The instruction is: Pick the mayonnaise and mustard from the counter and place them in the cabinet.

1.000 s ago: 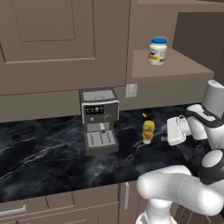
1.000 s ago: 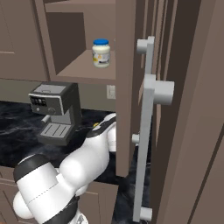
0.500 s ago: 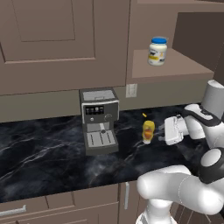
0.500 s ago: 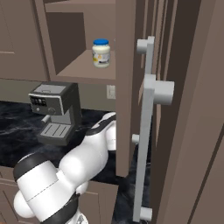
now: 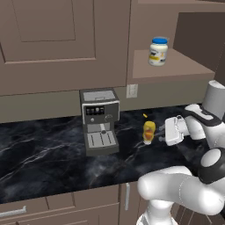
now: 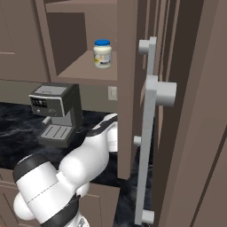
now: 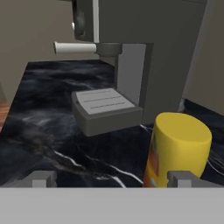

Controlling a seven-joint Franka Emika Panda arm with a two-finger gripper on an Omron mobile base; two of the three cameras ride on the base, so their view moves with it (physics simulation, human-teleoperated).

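The mustard (image 5: 149, 132) stands on the black counter (image 5: 44, 149), a small yellow bottle with an orange-red label. My gripper (image 5: 164, 131) hovers just right of it at bottle height, open, nothing between its fingers. In the hand view the mustard (image 7: 177, 148) rises close ahead on the right, in front of the right fingertip (image 7: 183, 178); the gripper (image 7: 112, 179) stays wide open. The mayonnaise (image 5: 158, 51), a white jar with a blue lid, sits on the tan shelf of the open cabinet (image 5: 176, 68). From the right base view the mayonnaise (image 6: 102, 54) stands near the shelf's front.
A grey coffee machine (image 5: 100, 121) stands on the counter left of the mustard, its drip tray (image 7: 103, 105) facing the counter's front. The cabinet's open door (image 6: 148, 128) with its pale handle hangs close on the right. Closed panelled cabinets (image 5: 57, 39) fill the upper left.
The hand has crept slightly left toward the mustard; the jaws stay open. Mustard and mayonnaise have not moved.
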